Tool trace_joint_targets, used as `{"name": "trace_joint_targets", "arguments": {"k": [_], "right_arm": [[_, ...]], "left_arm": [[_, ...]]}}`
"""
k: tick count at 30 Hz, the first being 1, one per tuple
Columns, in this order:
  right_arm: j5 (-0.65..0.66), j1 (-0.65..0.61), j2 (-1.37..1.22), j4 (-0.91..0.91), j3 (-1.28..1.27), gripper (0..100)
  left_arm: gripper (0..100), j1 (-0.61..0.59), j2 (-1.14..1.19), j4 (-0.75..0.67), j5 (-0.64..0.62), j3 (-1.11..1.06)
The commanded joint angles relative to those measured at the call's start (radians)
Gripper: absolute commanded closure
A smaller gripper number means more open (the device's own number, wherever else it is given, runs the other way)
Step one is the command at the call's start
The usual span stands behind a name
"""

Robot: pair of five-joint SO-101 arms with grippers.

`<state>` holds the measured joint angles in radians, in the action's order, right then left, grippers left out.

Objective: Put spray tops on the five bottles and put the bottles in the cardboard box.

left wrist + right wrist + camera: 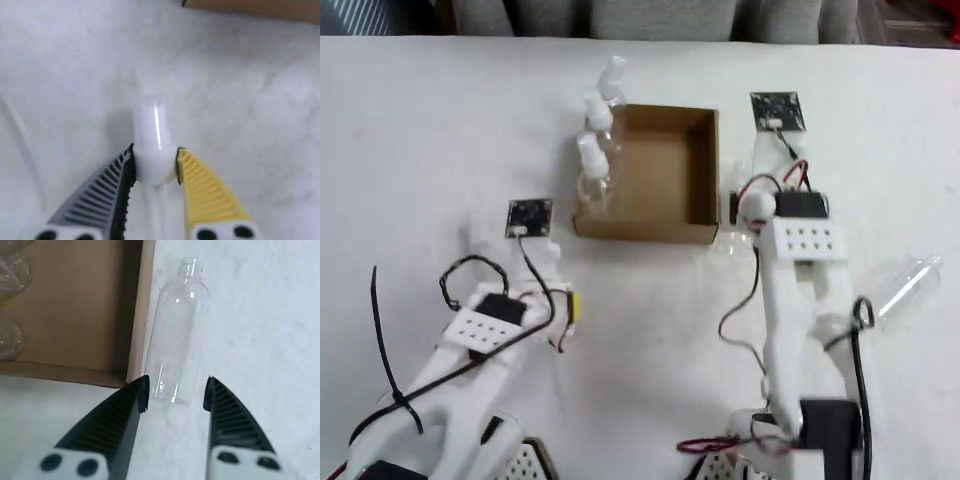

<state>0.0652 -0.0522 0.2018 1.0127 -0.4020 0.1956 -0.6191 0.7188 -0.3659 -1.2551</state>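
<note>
Box (645, 230): mid-table; three capped bottles (592, 160) lined along its 9 o'clock wall, leaving room for more.
Bare bottle (177, 335): lying just outside the box's 4 o'clock corner; right gripper (175, 390) spread over it, probably to grab it.
Spray top (152, 130): pinched by left gripper (155, 160) at the box's 7 o'clock, ready for fitting.

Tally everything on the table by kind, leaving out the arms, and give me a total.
Bottles with spray tops, standing in the cardboard box: 3
Bottles without tops, lying on the table: 2
Loose spray top, held in the left gripper: 1
Cardboard box: 1
Total: 7
</note>
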Motion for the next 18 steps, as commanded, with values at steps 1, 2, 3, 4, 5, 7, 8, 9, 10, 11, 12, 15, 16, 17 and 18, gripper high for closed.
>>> {"name": "trace_joint_targets", "arguments": {"k": [1, 2, 3, 4, 5, 7, 8, 9, 10, 11, 12, 15, 16, 17, 18], "right_arm": [[-0.009, 0.038, -0.093, -0.019, 0.118, 83.6], [-0.009, 0.045, -0.122, -0.019, 0.138, 83.5], [-0.009, 0.051, -0.153, -0.019, 0.157, 83.5], [-0.008, 0.056, -0.182, -0.019, 0.173, 83.3], [-0.008, 0.056, -0.213, -0.018, 0.186, 82.3], [-0.008, 0.051, -0.257, -0.007, 0.203, 78.5], [-0.008, 0.050, -0.275, 0.004, 0.213, 76.9], [-0.008, 0.050, -0.288, 0.018, 0.229, 75.6], [-0.008, 0.050, -0.295, 0.035, 0.242, 75.5], [-0.008, 0.050, -0.298, 0.050, 0.256, 75.9], [-0.008, 0.050, -0.298, 0.064, 0.262, 76.6], [-0.008, 0.035, -0.300, 0.082, 0.265, 77.9], [-0.008, 0.024, -0.306, 0.087, 0.265, 77.8], [-0.008, 0.012, -0.309, 0.087, 0.262, 77.8], [-0.008, -0.001, -0.309, 0.088, 0.255, 77.9]], "left_arm": [[98, -0.013, -0.021, -0.018, -0.009, 0.005], [98, -0.013, -0.021, -0.018, -0.009, 0.005], [98, -0.013, -0.021, -0.018, -0.009, 0.005], [98, -0.013, -0.021, -0.018, -0.008, 0.003], [98, -0.013, -0.022, -0.025, -0.008, -0.005], [98, -0.013, -0.022, -0.026, -0.008, -0.009], [98, -0.013, -0.022, -0.026, -0.008, -0.009], [98, -0.013, -0.022, -0.026, -0.008, -0.011], [98, -0.013, -0.022, -0.026, -0.006, -0.011], [98, -0.013, -0.022, -0.026, 0.006, -0.011], [98, -0.013, -0.022, -0.026, 0.021, -0.011], [98, -0.013, -0.022, -0.026, 0.032, -0.011], [98, -0.013, -0.022, -0.026, 0.034, -0.012], [98, -0.013, -0.022, -0.026, 0.034, -0.012], [98, -0.013, -0.022, -0.026, 0.034, -0.012]]}}
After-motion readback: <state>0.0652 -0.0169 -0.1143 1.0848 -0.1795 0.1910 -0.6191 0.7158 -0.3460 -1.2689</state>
